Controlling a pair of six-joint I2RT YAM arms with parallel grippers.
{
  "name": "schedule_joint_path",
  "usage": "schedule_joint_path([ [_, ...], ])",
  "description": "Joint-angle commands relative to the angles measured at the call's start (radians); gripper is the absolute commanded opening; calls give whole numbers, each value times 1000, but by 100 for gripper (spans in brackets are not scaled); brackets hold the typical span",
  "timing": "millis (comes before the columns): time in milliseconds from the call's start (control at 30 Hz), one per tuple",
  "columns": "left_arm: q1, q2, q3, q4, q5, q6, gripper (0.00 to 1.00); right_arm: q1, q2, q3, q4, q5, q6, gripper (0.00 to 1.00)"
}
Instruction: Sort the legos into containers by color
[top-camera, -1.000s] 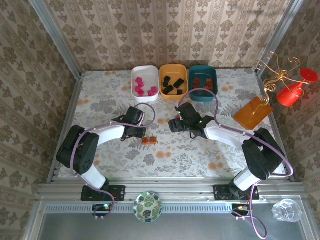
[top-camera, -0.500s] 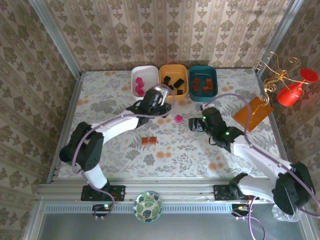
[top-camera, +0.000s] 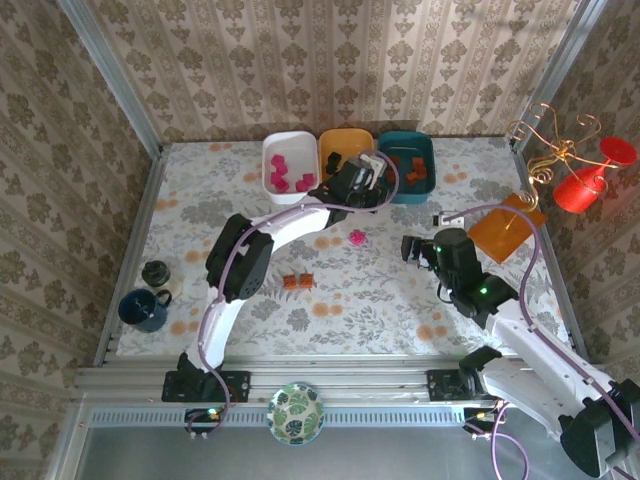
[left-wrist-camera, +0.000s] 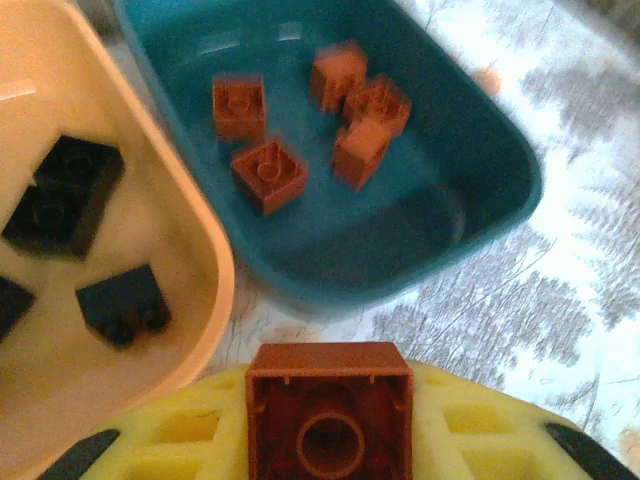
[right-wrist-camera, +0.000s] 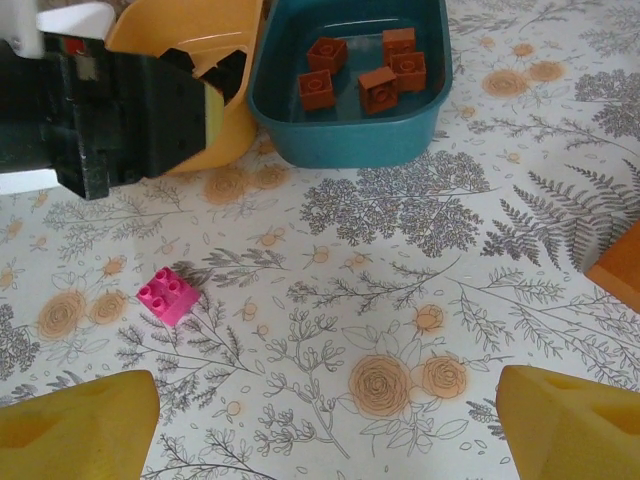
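- L gripper (left-wrist-camera: 330, 432) clamped on brown brick (left-wrist-camera: 330, 392), table's far edge, above seam betw. yellow tray (left-wrist-camera: 185, 250) & teal tray (left-wrist-camera: 400, 255).
- Risk: letting go here, brick clips rim, drops in yellow.
- R gripper (right-wrist-camera: 320, 420) wide open, empty, near pink brick (right-wrist-camera: 168, 296).

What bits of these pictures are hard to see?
Top view: the left hand covers part of the orange-yellow tray, so what it holds cannot be counted.
Left wrist view: the edge cuts that tray off; brown bricks in the teal tray are blurred.
Right wrist view: the orange card runs off the right edge.
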Motion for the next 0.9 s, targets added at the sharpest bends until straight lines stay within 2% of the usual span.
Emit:
schedule_joint_path([
  [0,2,161,269,-39,22,77,28,-8,0,-26,-2,30,9,89],
  [233,11,396,685,-172,44,98,32,-12,-26,-43,-4,42,10,89],
  [367,20,454,764,-148,47,88,39,-12,-52,-52,-4,58,10,89],
  [500,24,454,763,-131,49,91,65,-13,-53,-59,7,56,10,89],
  [567,24,439,762,-139,52,100,73,-14,-44,-59,11,53,13,89],
  [700,30,358,706,-175,61,108,76,-14,-24,-52,12,39,15,89],
  [800,33,209,508,-136,59,118,76,-11,6,-45,18,4,22,89],
  [867,37,74,312,-80,35,119,77,3,39,-36,25,-14,29,89],
])
